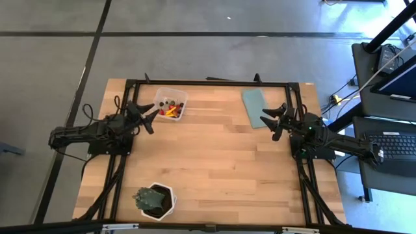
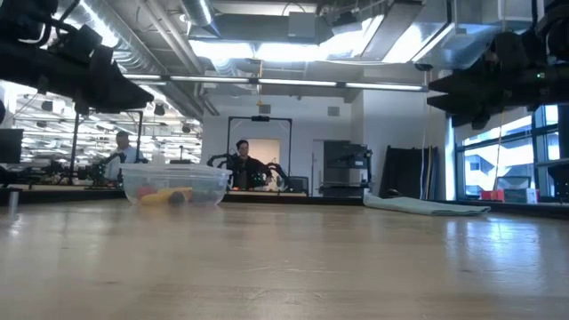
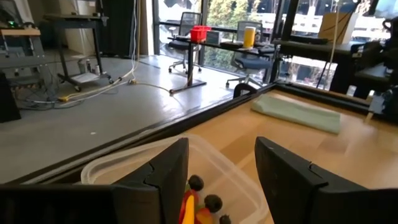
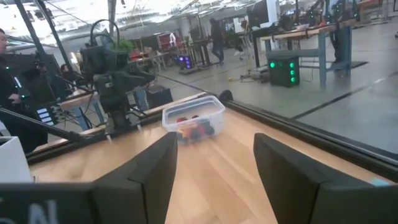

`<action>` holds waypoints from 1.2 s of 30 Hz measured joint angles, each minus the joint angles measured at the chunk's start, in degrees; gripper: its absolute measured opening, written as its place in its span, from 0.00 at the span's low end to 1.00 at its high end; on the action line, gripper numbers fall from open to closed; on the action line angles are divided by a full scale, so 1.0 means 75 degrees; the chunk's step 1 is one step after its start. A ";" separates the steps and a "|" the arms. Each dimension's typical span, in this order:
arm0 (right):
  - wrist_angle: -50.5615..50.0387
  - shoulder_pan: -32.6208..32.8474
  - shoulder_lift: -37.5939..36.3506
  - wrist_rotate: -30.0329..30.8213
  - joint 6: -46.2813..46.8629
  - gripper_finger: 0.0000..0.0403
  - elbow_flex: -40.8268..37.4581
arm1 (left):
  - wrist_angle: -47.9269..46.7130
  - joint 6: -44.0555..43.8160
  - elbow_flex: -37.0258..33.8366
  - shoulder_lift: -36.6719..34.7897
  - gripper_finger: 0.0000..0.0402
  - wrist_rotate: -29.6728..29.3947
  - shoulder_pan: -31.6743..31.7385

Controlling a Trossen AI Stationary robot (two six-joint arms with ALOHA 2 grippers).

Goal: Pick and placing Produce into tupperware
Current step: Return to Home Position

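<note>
The clear tub (image 1: 171,103) stands on the table at the far left, with several small red, dark and yellow-orange produce pieces (image 1: 171,109) inside; it also shows in the low view (image 2: 174,186), the left wrist view (image 3: 205,168) and the right wrist view (image 4: 194,117). My left gripper (image 1: 147,117) is open and empty, raised just left of the tub. My right gripper (image 1: 275,121) is open and empty, raised at the right side beside the teal cloth (image 1: 255,106).
The flat teal cloth lies on the table at the far right. A green plant in a white pot (image 1: 155,200) stands near the front left edge. A black frame (image 1: 208,82) runs around the table's far and side edges. Bare wood lies between the arms.
</note>
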 joint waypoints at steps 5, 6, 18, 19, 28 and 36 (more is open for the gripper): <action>-0.0030 0.0000 0.0000 0.0000 -0.0038 0.53 0.0000 | 0.0051 0.0041 -0.0025 -0.0001 0.44 -0.0017 0.0002; -0.0038 -0.0003 0.0000 0.0000 -0.0040 0.53 0.0000 | 0.0048 0.0064 -0.0025 -0.0001 0.44 -0.0028 0.0000; -0.0032 -0.0001 0.0000 -0.0006 0.0189 0.53 0.0003 | 0.0029 0.0057 -0.0022 -0.0001 0.44 0.0037 0.0002; -0.0032 -0.0001 0.0000 -0.0006 0.0190 0.53 0.0003 | 0.0027 0.0057 -0.0022 -0.0001 0.44 0.0037 0.0001; -0.0028 0.0000 0.0000 -0.0006 0.0178 0.53 0.0006 | 0.0013 0.0058 -0.0019 -0.0001 0.44 0.0052 0.0003; -0.0026 -0.0001 0.0000 -0.0007 0.0187 0.53 0.0006 | 0.0010 0.0060 -0.0019 -0.0001 0.44 0.0053 0.0000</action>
